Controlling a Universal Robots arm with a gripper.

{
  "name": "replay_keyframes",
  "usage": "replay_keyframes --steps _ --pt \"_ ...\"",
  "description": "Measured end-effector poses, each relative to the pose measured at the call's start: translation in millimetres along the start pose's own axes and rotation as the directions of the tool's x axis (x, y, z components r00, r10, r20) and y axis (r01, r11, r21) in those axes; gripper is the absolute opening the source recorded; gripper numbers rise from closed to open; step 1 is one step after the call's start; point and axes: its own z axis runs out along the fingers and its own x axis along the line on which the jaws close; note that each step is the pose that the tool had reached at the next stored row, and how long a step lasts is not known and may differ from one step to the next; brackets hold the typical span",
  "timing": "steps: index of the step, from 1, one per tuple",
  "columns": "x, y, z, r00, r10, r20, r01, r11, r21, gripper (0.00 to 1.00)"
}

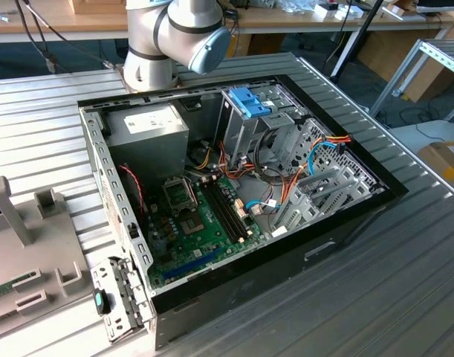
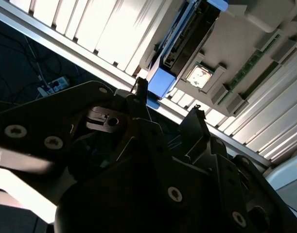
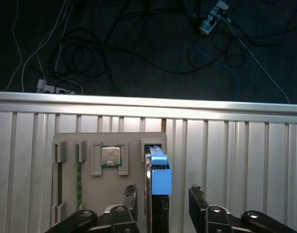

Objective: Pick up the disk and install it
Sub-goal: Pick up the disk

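In the first wrist view, holds the black claw (image 3: pixel 163 191) spread apart, clear of the flat grey-metal disk (image 3: pixel 160 178) with light-blue plastic rail, upright in a slotted grey plastic tray (image 3: pixel 109 187) on the ribbed metal table (image 3: pixel 235 155).

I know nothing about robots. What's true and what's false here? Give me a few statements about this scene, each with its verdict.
1. The disk stands on edge in a slot of a grey holder. True.
2. The jaws are clamped shut on the disk. False: in the first wrist view they stand open, one on each side of it, with a gap.
3. The computer case lies open, with its circuit board showing. True.
4. The disk sits inside the computer case. False: it is in the holder, which rests on the ribbed metal table.
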Motion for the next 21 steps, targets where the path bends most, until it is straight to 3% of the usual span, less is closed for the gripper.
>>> replay_keyframes --steps 7,11,15,17,20,21 --pt "0.4 -0.7 16.2 1.0000 0.000 0.0000 0.000 1.0000 0.0000 0.54" --pt "0.5 -0.8 18.5 1.0000 0.000 0.0001 0.000 1.0000 0.0003 0.54" --pt "0.8 -1.4 33.8 1.0000 0.000 0.0003 0.000 1.0000 0.0000 0.54" --pt "1.0 -1.6 38.1 1.0000 0.000 0.0003 0.000 1.0000 0.0001 0.54" --pt "1.0 -1.6 39.1 1.0000 0.000 0.0002 0.000 1.0000 0.0000 0.54" --pt "1.1 -1.7 42.7 1.0000 0.000 0.0003 0.000 1.0000 0.0001 0.54"
